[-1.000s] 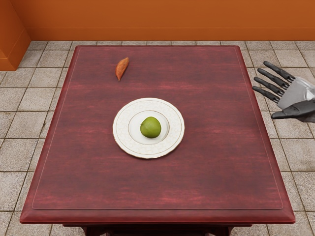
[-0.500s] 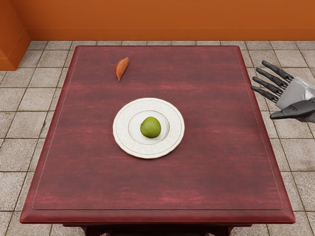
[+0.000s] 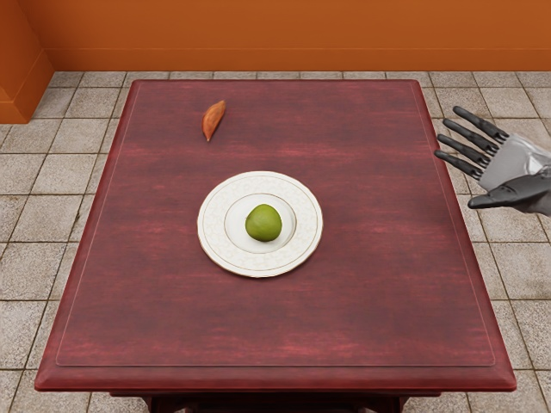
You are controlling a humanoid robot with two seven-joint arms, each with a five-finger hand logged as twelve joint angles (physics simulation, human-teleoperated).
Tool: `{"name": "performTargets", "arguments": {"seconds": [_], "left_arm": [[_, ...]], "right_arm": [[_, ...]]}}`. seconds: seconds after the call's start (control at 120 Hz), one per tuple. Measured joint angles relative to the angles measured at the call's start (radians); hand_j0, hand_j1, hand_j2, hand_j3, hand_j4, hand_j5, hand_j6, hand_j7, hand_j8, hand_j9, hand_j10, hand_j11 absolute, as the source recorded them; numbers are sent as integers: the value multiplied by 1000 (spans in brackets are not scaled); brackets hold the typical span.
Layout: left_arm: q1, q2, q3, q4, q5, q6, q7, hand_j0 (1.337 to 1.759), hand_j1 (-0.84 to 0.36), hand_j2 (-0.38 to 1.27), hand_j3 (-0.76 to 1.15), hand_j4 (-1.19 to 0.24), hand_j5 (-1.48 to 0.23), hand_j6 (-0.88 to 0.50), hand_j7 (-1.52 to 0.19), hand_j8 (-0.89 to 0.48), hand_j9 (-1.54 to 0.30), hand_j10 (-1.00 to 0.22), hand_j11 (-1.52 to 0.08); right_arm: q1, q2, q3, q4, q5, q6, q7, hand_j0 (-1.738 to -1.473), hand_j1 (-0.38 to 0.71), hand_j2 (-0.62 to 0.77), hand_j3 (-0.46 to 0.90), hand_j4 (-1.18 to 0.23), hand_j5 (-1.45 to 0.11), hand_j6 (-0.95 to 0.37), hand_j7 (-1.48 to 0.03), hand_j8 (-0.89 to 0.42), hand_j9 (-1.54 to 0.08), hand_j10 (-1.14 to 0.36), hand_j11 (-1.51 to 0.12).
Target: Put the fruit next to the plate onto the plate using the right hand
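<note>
Right hand: the grey-and-black five-finger right hand (image 3: 506, 165) comes in from the right edge. It hangs beyond the right rim of the dark red wooden table (image 3: 387, 284), over the grey tiled floor (image 3: 34, 172).
Hand's state: the black fingers (image 3: 461, 142) are spread wide and point toward the table, with the thumb set apart below them. It holds nothing.
Round green fruit (image 3: 263, 223): far off to the hand's left and a little nearer the robot, well apart from the hand. It sits in the middle well of the plate.
White round china plate (image 3: 213, 225): at the table's centre, likewise well left of the hand. Its rim is bare and the green fruit is its only load.
Orange tapered piece of produce (image 3: 213, 119): farthest from the hand, across the table at the far left corner. It lies flat, well apart from the plate and not beside it.
Step in hand: judging by how things lie, the placing is done, since the fruit is on the plate and the hand is empty and clear of the table.
Next move: little is called for beyond keeping the hand off the table so it does not brush the plate. Nothing lies just beside the plate to pick up.
Left arm: out of view.
</note>
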Motion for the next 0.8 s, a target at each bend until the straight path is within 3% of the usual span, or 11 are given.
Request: {"name": "performTargets", "arguments": {"seconds": [0.233,0.342,0.433,0.617,0.8], "left_arm": [[-26,0,111,0,8,1,1,1658,336,2,0,-11,-14,-12,-14,-12,-14,-11,-14],[-53,0,288,0,44,0,52,1658,336,2,0,-12,-15,-12,-14,-12,-14,-11,-14],[-54,0,364,0,55,-2,74,1658,336,2,0,-12,-15,-12,-14,-12,-14,-11,-14],[-58,0,409,0,62,-3,91,1658,336,2,0,-12,-15,-12,-15,-12,-15,-12,-15],[-16,0,416,-1,63,-3,92,1658,336,2,0,-12,-15,-12,-15,-12,-15,-12,-15]], "right_arm": [[0,0,0,0,0,0,0,-1658,-349,0,0,0,0,1,0,1,0,1,0],[0,1,0,1,0,0,0,-1658,-349,1,0,0,0,1,0,1,0,1,0],[0,1,0,2,1,0,0,-1658,-349,1,0,0,0,1,0,1,0,1,0],[5,2,-24,7,1,0,0,-1658,-349,1,0,0,0,1,0,1,0,1,0],[10,3,-40,16,1,0,0,-1658,-349,1,0,0,0,1,0,1,0,1,0]]}}
